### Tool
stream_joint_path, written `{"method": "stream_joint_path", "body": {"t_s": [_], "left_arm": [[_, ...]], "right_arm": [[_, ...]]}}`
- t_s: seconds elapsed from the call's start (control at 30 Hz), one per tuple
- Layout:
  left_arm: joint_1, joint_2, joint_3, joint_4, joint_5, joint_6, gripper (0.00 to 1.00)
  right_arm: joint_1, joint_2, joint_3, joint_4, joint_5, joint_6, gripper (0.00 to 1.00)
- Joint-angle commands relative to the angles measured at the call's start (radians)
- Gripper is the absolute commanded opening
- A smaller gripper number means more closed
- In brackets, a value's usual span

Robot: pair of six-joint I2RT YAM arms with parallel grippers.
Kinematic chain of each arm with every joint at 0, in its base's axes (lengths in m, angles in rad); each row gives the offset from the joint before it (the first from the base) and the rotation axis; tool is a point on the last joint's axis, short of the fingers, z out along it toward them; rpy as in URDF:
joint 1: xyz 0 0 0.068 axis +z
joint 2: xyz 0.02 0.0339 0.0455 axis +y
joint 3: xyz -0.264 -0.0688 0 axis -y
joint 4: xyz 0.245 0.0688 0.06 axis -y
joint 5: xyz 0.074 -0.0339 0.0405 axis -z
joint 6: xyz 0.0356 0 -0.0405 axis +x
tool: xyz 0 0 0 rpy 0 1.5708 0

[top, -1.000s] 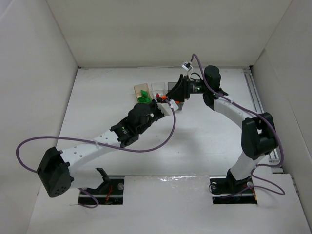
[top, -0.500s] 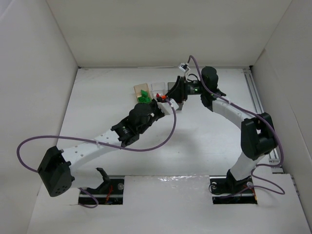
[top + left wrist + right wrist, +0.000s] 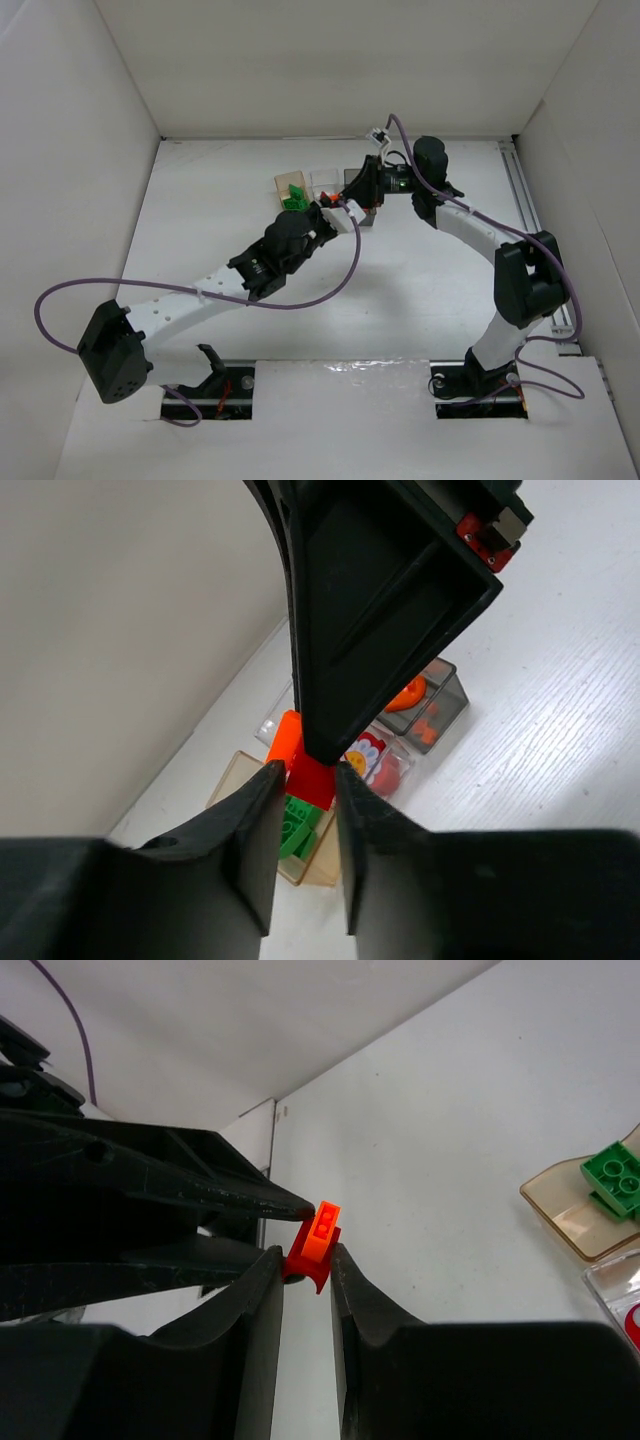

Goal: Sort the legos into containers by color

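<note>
A red lego [image 3: 303, 1260] with an orange lego [image 3: 322, 1230] stuck on it hangs above the containers. My left gripper [image 3: 307, 775] is shut on the red lego [image 3: 312, 778]. My right gripper [image 3: 305, 1255] is shut on the same piece from the opposite side. In the top view both grippers meet over the bins, the left gripper [image 3: 333, 210] just left of the right gripper [image 3: 352, 196]. Below are the tan bin [image 3: 232, 780] holding green legos [image 3: 295, 825], the clear bin [image 3: 400, 770] with red pieces, and the grey bin [image 3: 455, 692] with orange pieces.
The three bins stand in a row at the table's far middle, the tan bin [image 3: 289, 183] on the left and the grey bin [image 3: 368, 214] mostly under the right gripper. White walls enclose the table. A purple cable [image 3: 300, 300] loops off the left arm.
My right gripper has edged left and closed its jaws on the red and orange piece held by the left gripper. The left arm has barely moved.
</note>
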Motion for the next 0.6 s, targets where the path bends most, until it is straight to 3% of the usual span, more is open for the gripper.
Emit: {"method": "stream_joint_path", "body": {"t_s": [0.0,0.1,0.17,0.33,0.4,0.43,0.5,0.57], "left_arm": [[0.006,-0.017,0.05,0.035,0.008,-0.06,0.28],[0.043,-0.083,0.037,-0.024,0.105,-0.1,0.63],[0.064,-0.152,0.014,-0.074,0.183,-0.11,0.7],[0.154,-0.302,-0.008,-0.215,0.393,-0.155,0.73],[0.202,-0.325,0.046,-0.276,0.499,-0.168,0.67],[0.252,-0.325,0.076,-0.368,0.639,-0.168,0.65],[0.291,-0.296,0.142,-0.453,0.769,-0.181,0.63],[0.346,-0.22,0.256,-0.588,0.988,-0.182,0.61]], "right_arm": [[0.009,-0.008,-0.004,0.019,-0.02,-0.055,0.0],[0.009,-0.018,-0.004,0.019,-0.061,-0.127,0.0],[0.009,-0.048,-0.004,0.009,-0.083,-0.202,0.0],[-0.085,-0.103,-0.073,-0.023,-0.141,-0.362,0.0],[-0.109,-0.116,-0.082,-0.023,-0.18,-0.489,0.0],[-0.131,-0.116,-0.082,-0.023,-0.222,-0.524,0.0],[-0.131,-0.126,-0.082,-0.023,-0.258,-0.636,0.0],[-0.131,-0.139,-0.072,-0.023,-0.27,-0.689,0.0]]}}
